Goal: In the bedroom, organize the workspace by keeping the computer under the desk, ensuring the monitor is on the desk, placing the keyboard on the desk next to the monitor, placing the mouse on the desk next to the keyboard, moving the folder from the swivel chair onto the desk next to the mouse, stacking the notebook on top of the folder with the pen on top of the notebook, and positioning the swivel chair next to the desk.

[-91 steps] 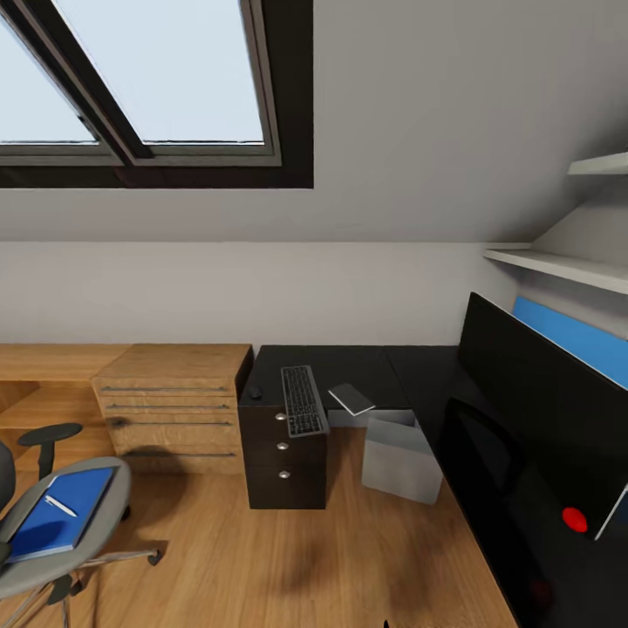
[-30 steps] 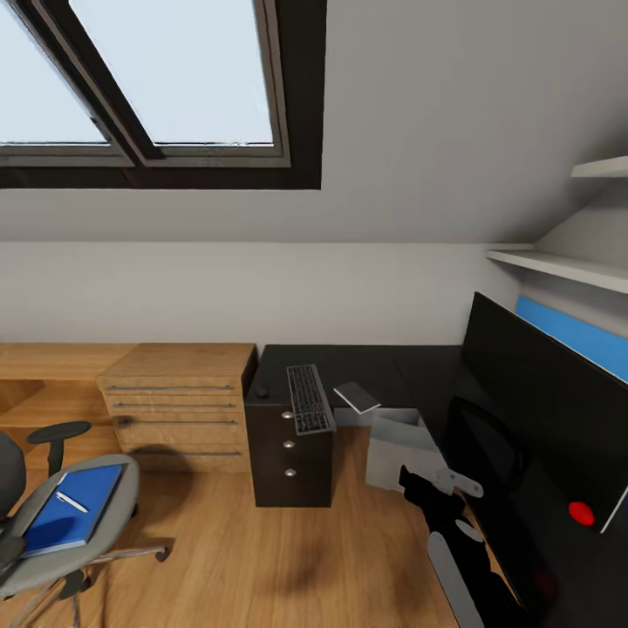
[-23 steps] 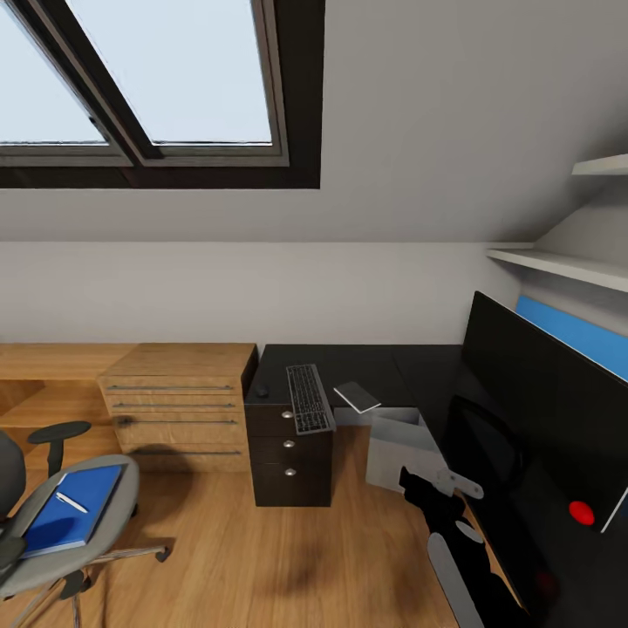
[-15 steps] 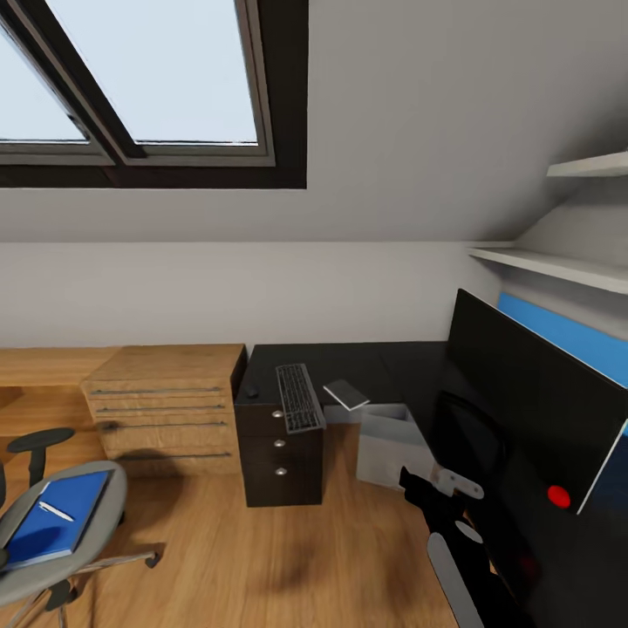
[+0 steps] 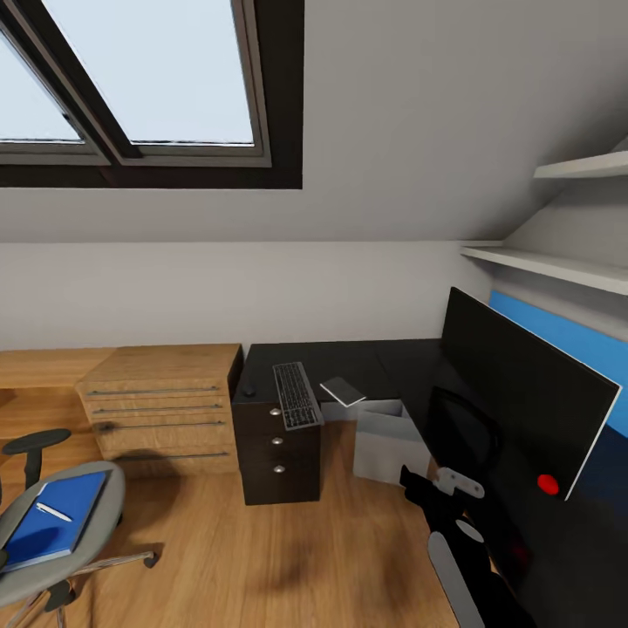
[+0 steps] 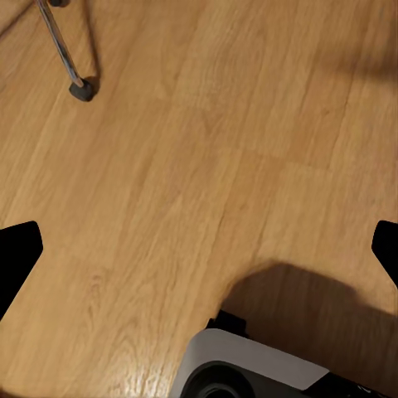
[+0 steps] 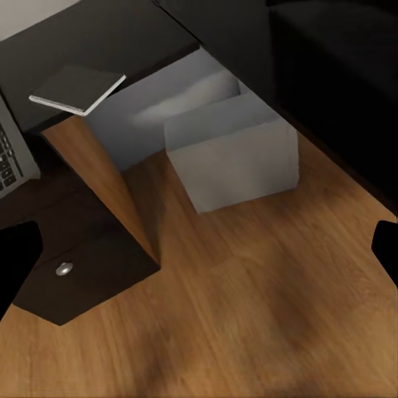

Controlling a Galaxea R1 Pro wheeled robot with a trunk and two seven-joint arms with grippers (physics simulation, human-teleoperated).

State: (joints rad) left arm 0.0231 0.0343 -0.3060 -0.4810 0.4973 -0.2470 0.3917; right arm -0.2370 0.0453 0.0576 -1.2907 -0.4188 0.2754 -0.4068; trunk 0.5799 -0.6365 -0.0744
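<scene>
Folder, bright blue and flat, lies on the seat of the swivel chair at our near left, with the thin white pen resting on top of it. We judge the folder light and slightly flexible, so it is best pinched at an overhanging edge, with the pen lifted off first since it could roll away.

Across the wooden floor stands the desk: the keyboard lies over the drawers, the small black mouse just beside it, and the dark notebook near the keyboard's other side. The grey computer sits beneath the desk, and the monitor stands on the desk's right wing.

Our right gripper hangs over the floor near the computer, fingertips well apart and empty. Our left gripper hovers over bare floor, likewise spread and holding nothing.
</scene>
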